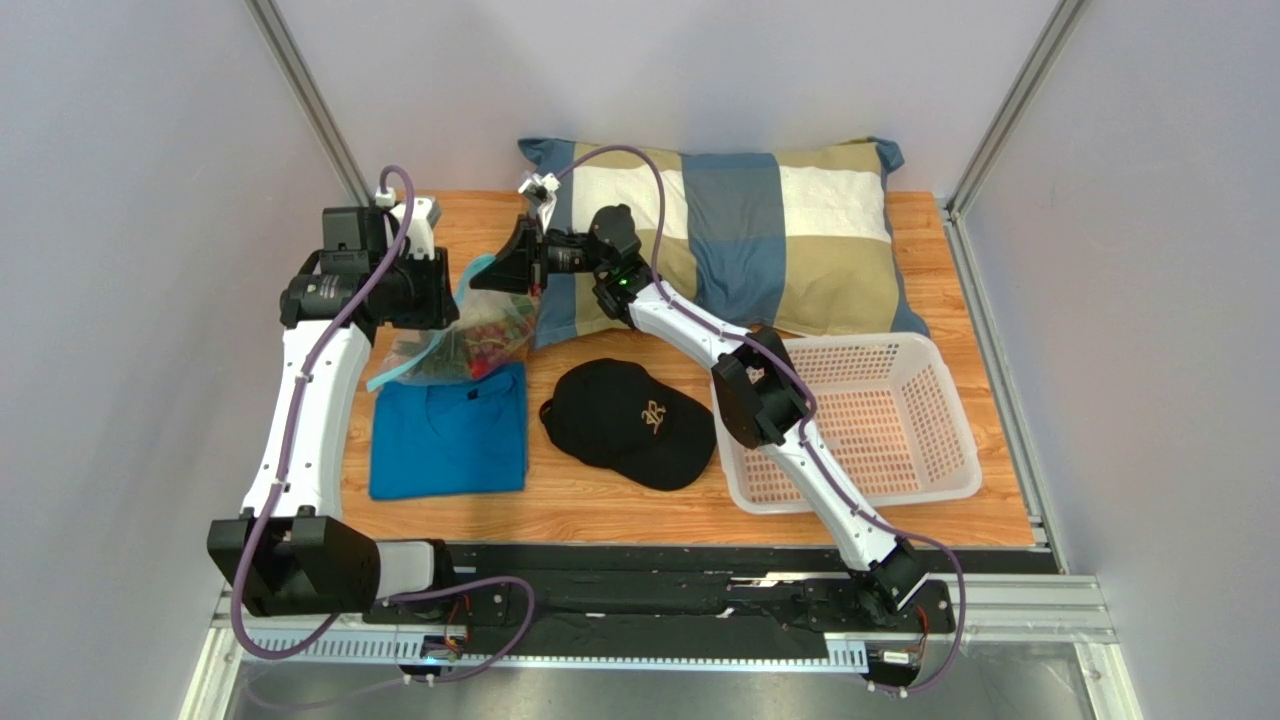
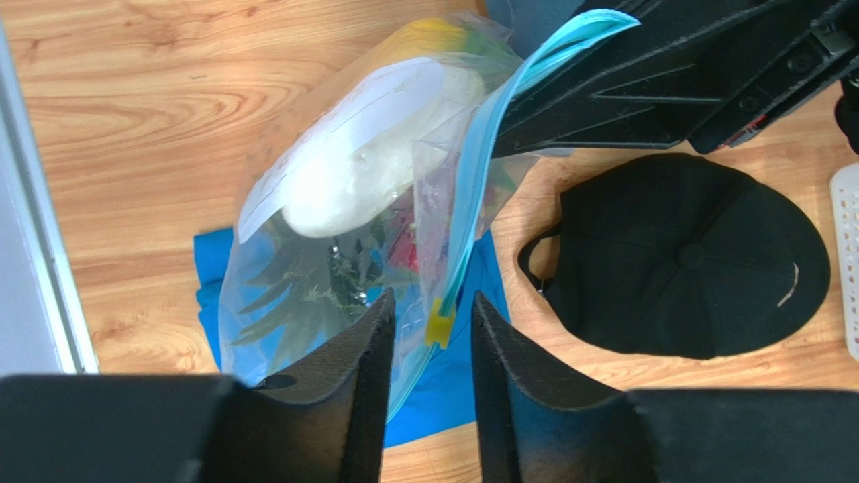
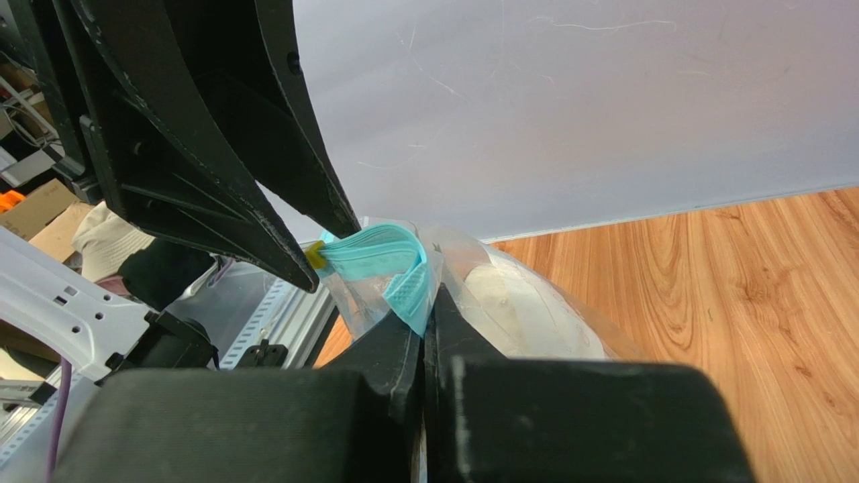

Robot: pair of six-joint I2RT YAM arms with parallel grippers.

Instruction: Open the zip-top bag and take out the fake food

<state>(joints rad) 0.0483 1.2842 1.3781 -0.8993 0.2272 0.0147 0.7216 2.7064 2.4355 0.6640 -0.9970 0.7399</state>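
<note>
The clear zip-top bag point(image 1: 478, 333) hangs between my two grippers above the folded blue shirt point(image 1: 448, 435). In the left wrist view the bag point(image 2: 333, 231) holds the fake food: a cream-white vegetable point(image 2: 368, 171), green pineapple leaves point(image 2: 297, 292) and a red piece point(image 2: 405, 252). Its teal zip strip point(image 2: 494, 141) runs down to a yellow slider point(image 2: 439, 324). My left gripper point(image 2: 432, 302) is open, its fingers on either side of the slider. My right gripper point(image 3: 423, 302) is shut on the teal strip point(image 3: 378, 257) at the bag's upper end, and also shows in the top view point(image 1: 508, 270).
A black cap point(image 1: 628, 425) lies right of the shirt. A white mesh basket point(image 1: 887, 428) stands at the right. A striped pillow point(image 1: 751, 225) lies along the table's back edge. The left arm's wrist point(image 1: 376, 278) is at the table's left edge.
</note>
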